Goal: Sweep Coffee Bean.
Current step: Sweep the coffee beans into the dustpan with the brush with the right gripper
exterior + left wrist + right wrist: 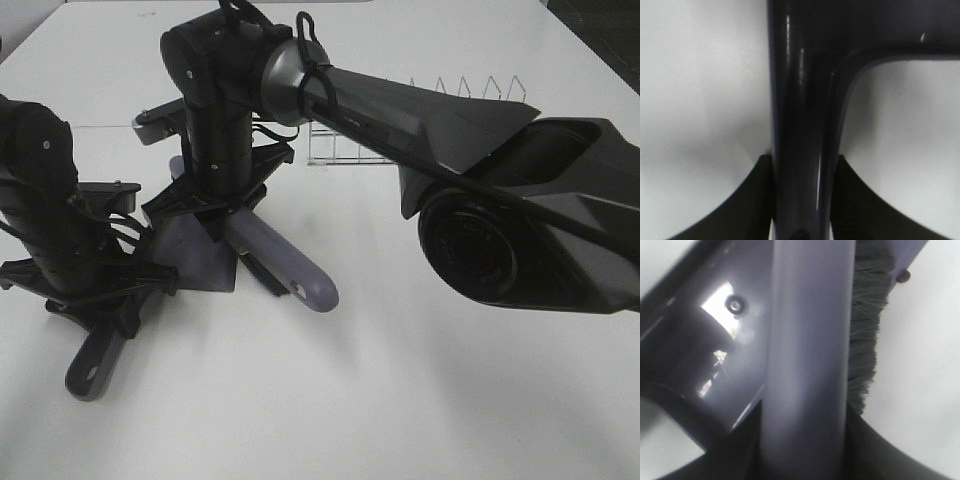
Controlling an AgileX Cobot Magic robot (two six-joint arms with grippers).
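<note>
COUNT | arms (40, 200) (215, 120) 2 | hands (802, 200) (805, 440) 2, one per arm | dustpan (190, 250) 1 | brush (290, 270) 1 | wire rack (335, 150) 1 | bean (903, 275) in view 1 | surface (400, 400) 1

My overhead feed bright, white table (420, 400) nearly washed out, soft shadows, wrist feeds blurry, glare on dustpan (715, 315).

Open white tabletop (420, 400) runs along the whole near side and the right front, and also shows at the far left behind the arms. The middle left is crowded. A grey-purple plastic dustpan (190, 250) and a grey-purple plastic brush with black bristles (288, 270) lie close together. The left gripper (112, 318) is clamped on the dustpan's handle and the right gripper (235, 215) on the brush's. The right arm's bulky dark grey link (520, 230) hangs above the table's right half. A white wire rack (345, 150) stands at the back, partly behind that link.
</note>
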